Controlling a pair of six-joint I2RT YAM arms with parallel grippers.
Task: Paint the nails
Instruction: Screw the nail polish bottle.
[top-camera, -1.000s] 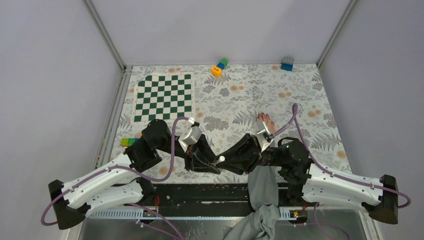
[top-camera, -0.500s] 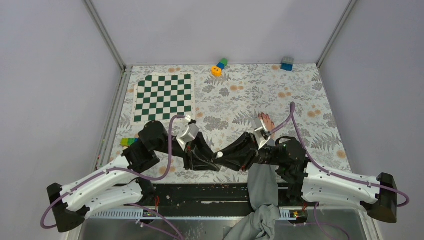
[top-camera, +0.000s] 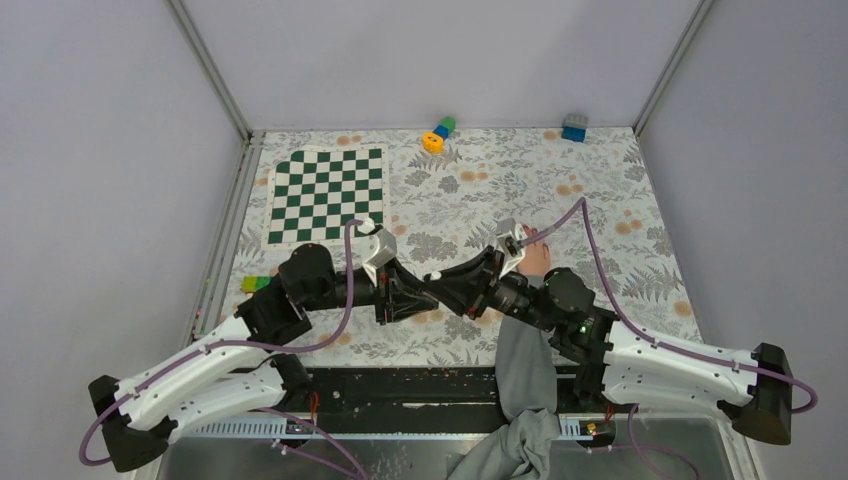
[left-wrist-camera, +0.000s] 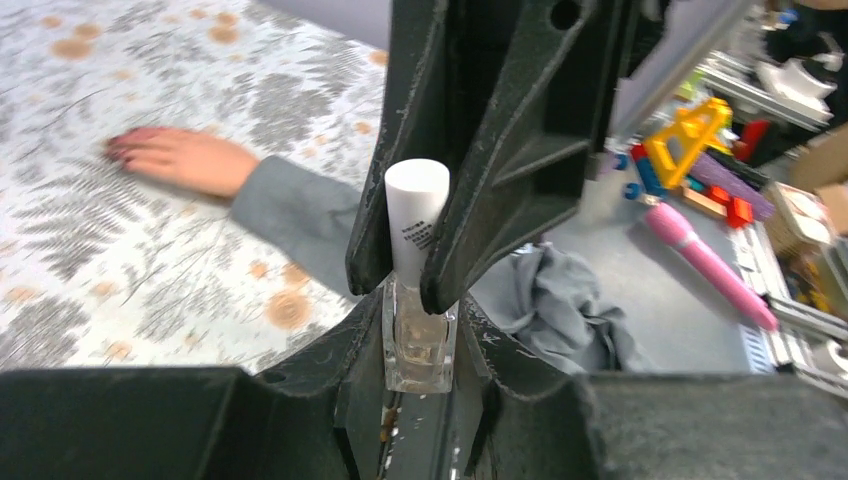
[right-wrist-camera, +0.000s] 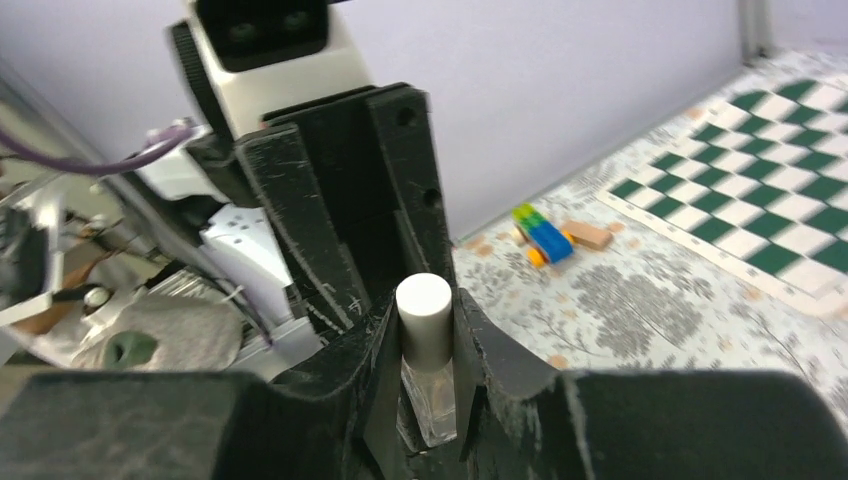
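Jaws of my left gripper clamp a small clear glass bottle; my right gripper pinches its white cylindrical cap. Contents indiscernible; cap on bottle.

A green-and-white chequered board lies flat at the far left of the leaf-patterned desk. Along the far edge sit a yellow, blue and green toy and, well apart, a blue block. A small toy car rests near the left edge.
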